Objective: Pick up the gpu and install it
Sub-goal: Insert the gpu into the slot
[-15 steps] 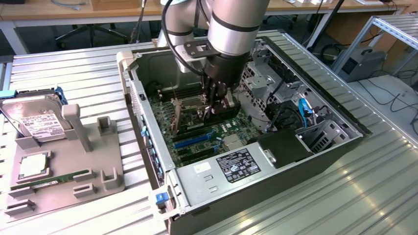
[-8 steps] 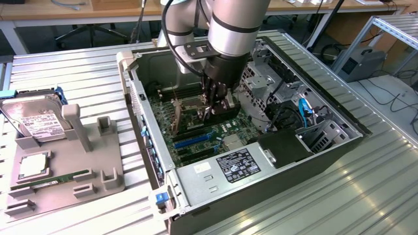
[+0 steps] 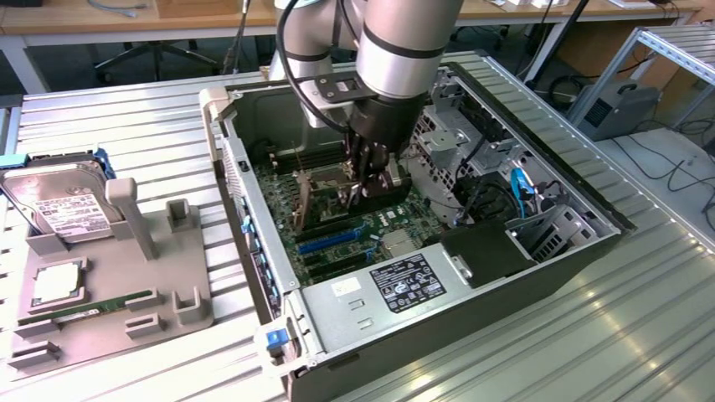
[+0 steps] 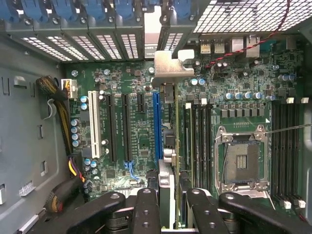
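My gripper [image 3: 369, 180] reaches down into the open computer case [image 3: 558, 260] and is shut on the gpu [image 3: 386, 186], a thin green card held on edge. In the wrist view the gpu [image 4: 169, 161] runs edge-on from between the fingers [image 4: 146, 209] to its silver bracket [image 4: 168, 66], which sits close to the rear slot openings. The card hangs just over the motherboard [image 4: 141, 146], right beside the long blue slot [image 4: 157, 126]. Whether its lower edge touches the slot I cannot tell.
A grey holder [image 3: 146, 293] at the exterior view's left carries a hard drive [image 3: 62, 209], a processor [image 3: 56, 285] and a green memory stick [image 3: 106, 303]. Inside the case are the power supply [image 3: 391, 289], drive cage [image 3: 447, 134], processor socket [image 4: 241, 161] and cable bundles [image 4: 58, 97].
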Robot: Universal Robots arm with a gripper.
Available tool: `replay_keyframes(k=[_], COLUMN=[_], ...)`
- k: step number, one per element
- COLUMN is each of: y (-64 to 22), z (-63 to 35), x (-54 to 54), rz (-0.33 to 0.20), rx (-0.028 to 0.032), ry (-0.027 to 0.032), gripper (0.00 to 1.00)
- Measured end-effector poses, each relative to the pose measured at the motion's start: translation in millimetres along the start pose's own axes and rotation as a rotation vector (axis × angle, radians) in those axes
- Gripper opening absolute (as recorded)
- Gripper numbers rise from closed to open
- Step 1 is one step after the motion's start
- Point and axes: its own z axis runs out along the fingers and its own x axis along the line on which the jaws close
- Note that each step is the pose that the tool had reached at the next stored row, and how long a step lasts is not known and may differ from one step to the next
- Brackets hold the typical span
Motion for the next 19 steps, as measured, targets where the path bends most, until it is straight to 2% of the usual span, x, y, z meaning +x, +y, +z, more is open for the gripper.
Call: replay_keyframes(k=[10,19], y=[2.5,4.8], z=[5.3,5.6], x=[5.0,5.2], rz=[0.000,0.000], rx=[0.0000,0.0000], ry=[0.0002,0.0001], gripper=[0.27,0.27])
